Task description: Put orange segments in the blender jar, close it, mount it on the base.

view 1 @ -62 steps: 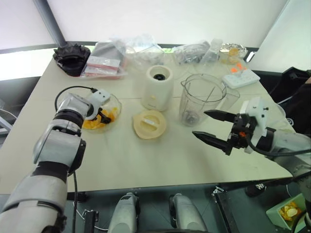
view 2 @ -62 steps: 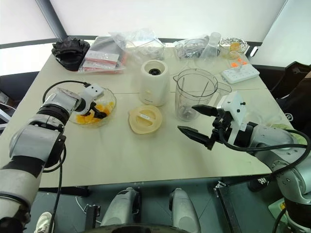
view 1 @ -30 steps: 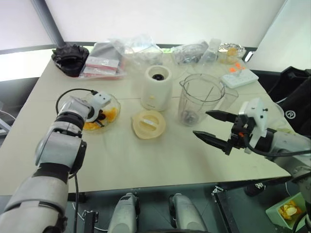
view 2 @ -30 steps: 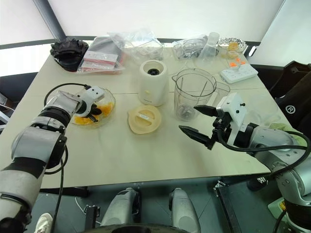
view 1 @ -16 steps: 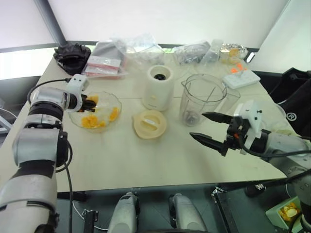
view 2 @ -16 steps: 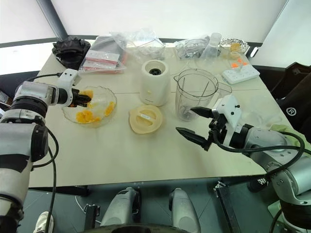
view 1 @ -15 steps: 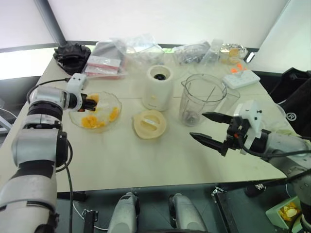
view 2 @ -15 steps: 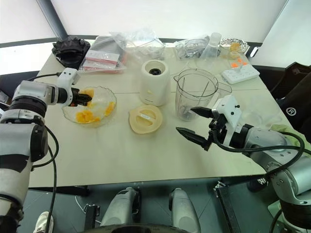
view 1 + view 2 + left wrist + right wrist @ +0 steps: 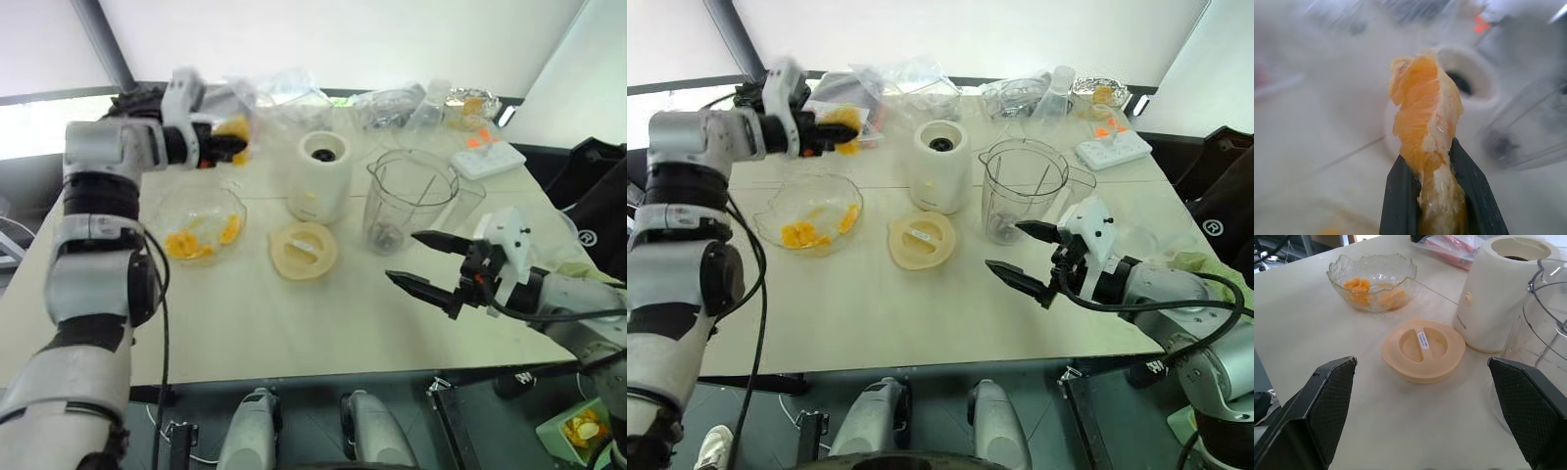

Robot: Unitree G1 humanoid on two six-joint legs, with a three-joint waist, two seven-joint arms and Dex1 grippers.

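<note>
Big cream table (image 9: 294, 323) under everything, so all the blender parts sit close for both arms.

Tall clear blender jar (image 9: 407, 201) standing upright near the middle, top open, lid off, ready for fruit to drop in. Nothing orange seen inside yet.

Squat cream base (image 9: 320, 176) just beside the jar, at 9 o'clock from it, black socket facing up, waiting for the jar.

Clear scalloped bowl (image 9: 199, 220) at 9 o'clock from the base, holding the rest of the orange segments (image 9: 201, 242).

Flat cream lid (image 9: 304, 251) lying at 6 o'clock from the base, near the jar, easy to pick up later for closing.

Right gripper (image 9: 423, 264) hanging at 5 o'clock from the jar, jaws spread wide, nothing between them. Probably parked there to steady the jar or fetch the lid.

Left gripper (image 9: 227, 147) lifted high, at 12 o'clock from the bowl and 9 o'clock from the base, clamped tight on 1 orange segment (image 9: 1423, 122). Held up high, probably to clear the base and reach over the jar's rim.

Likely next: carry across to 3 o'clock, over the jar, then let go.
</note>
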